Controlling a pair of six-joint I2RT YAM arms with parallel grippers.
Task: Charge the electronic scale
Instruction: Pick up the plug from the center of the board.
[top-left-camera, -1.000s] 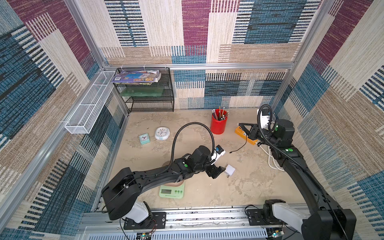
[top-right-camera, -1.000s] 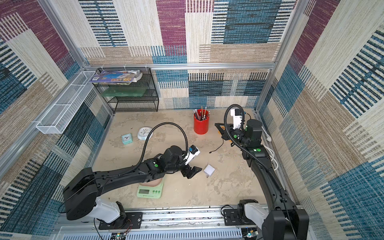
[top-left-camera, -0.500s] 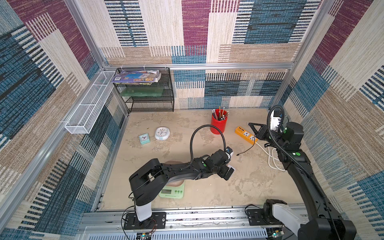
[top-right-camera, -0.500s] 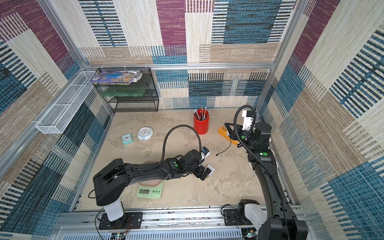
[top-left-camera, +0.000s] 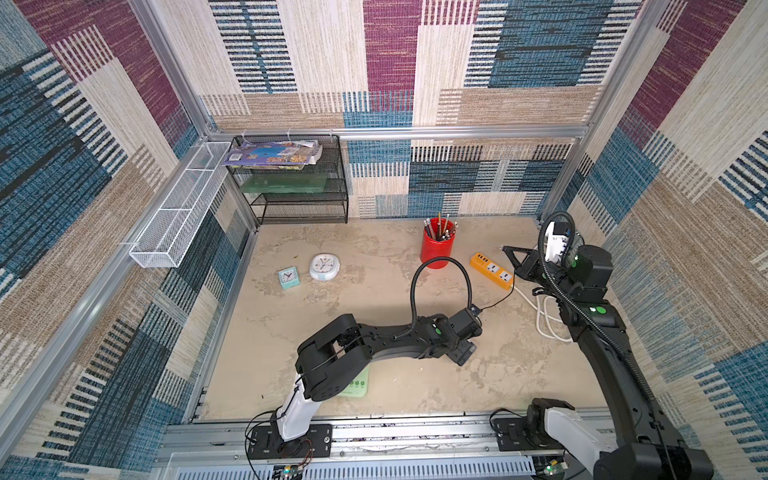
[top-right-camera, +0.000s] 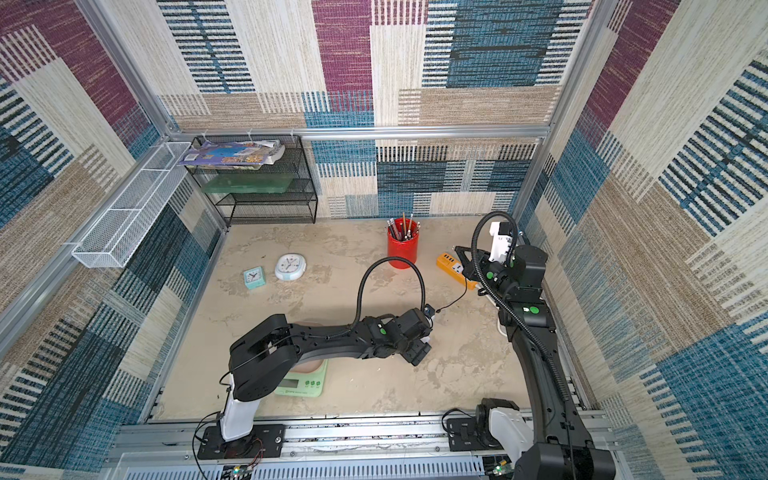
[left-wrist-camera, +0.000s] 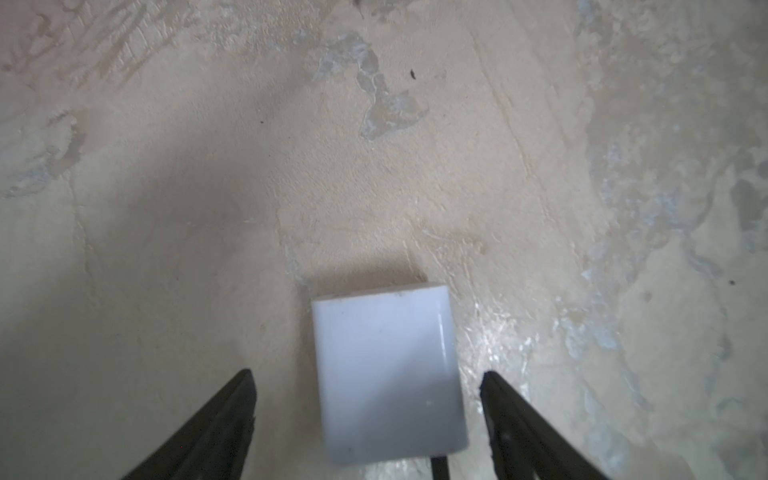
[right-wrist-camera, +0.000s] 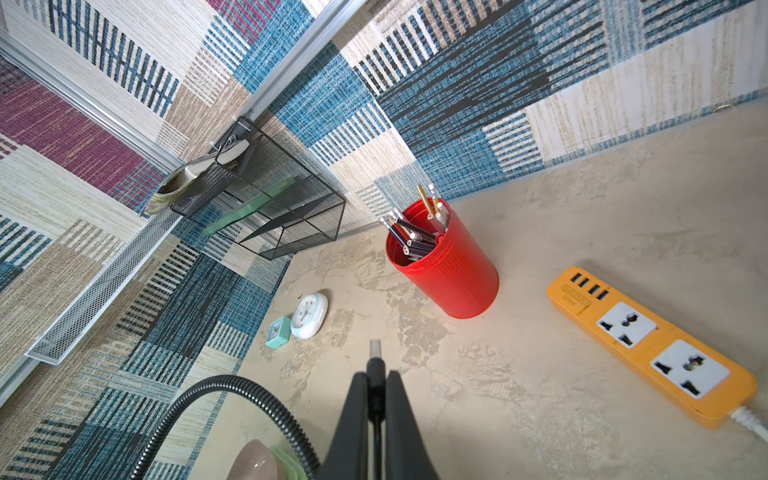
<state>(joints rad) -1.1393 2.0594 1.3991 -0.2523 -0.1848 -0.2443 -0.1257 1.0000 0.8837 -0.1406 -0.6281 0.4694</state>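
The electronic scale, mint green with a pink tray, lies near the front edge, mostly hidden under my left arm; its corner and edge show. My left gripper is low over the table centre. In the left wrist view it stands open astride a white charger block, with a gap at each finger. My right gripper is shut on the charging cable's plug, beside the orange power strip. The thin black cable runs to the left wrist.
A red pencil cup stands behind the strip, whose white cord loops by the right arm. Two clocks lie at mid-left. A black mesh shelf and a white wire basket line the back left.
My left gripper has moved right and come down over the white charger block, with the arm's elbow folding in over the scale. The right arm drew a little to the right, plug still held.
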